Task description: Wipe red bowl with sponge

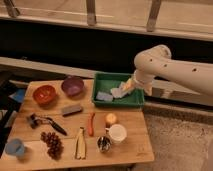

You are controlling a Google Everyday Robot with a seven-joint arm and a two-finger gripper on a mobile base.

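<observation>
Open hand (pixel 128 85) is held over a green rectangular tray (pixel 135 103).
A flat pale sponge (pixel 118 92) is seen at its fingertips, the round red bowl (pixel 44 94) well apart.

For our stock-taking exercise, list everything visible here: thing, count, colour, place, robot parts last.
table: one, wooden, centre
red bowl: one, orange-red, far left
purple bowl: one, purple, right of red bowl
green tray: one, green, far right
sponge: one, pale blue-grey, in tray
pale pad: one, greyish, in tray by hand
dark block: one, grey, mid-table
black tool: one, black, left
grapes: one bunch, dark red, front left
blue cup: one, blue, front-left corner
banana: one, yellow, front
long vegetable: one, orange-red, centre
round fruit: one, orange, centre
white cup: one, white, front right
metal cup: one, silver, front
arm: one, cream, from right
hand: one, open, over tray
</observation>
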